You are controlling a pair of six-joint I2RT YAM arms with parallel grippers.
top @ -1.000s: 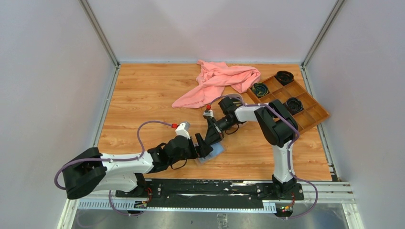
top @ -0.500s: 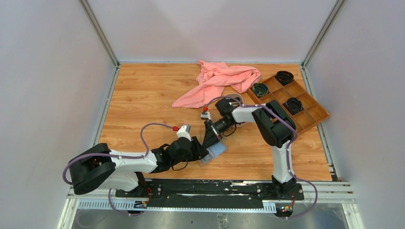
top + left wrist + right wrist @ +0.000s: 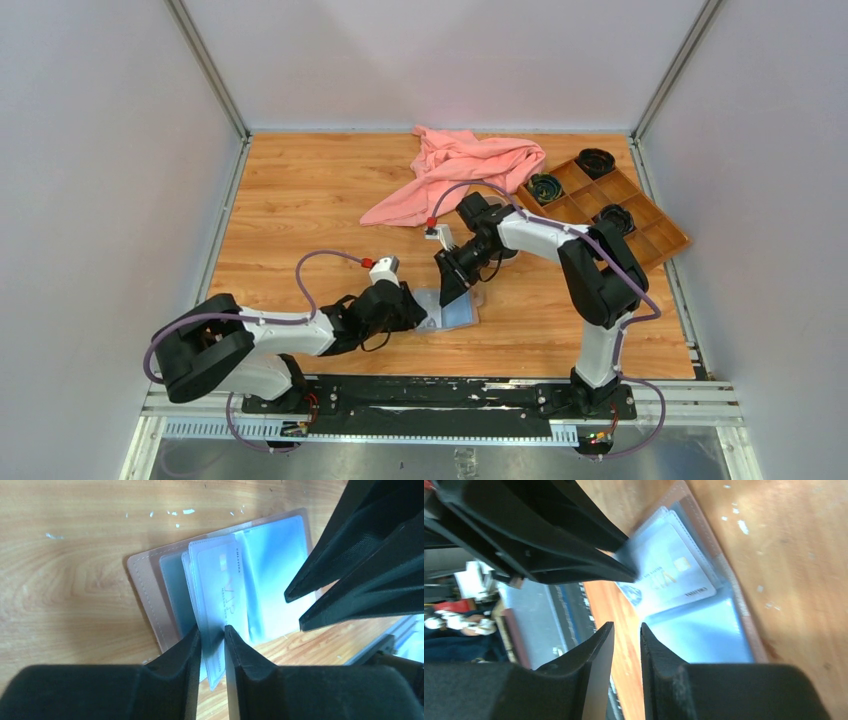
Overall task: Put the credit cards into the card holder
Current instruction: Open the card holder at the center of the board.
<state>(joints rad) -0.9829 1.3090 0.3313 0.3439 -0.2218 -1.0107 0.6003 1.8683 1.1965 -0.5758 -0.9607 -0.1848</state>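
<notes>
**Left claw (image 3: 212,632) slightly open around a clear sleeve (image 3: 220,580) of the open card holder (image 3: 145,590).**
Its fingers stand apart on either side of the sleeve, and the holder lies on the surface (image 3: 65,555). A pale credit card (image 3: 669,572) shows inside that sleeve, just beyond the claw tips. Right claw (image 3: 626,630), slightly ajar and empty, hovers over the holder.

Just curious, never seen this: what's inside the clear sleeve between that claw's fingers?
A pale card with a chip and faint lettering shows through the clear sleeve between the left gripper's parted fingers. Whatever fills the sleeves beneath it is covered.
</notes>
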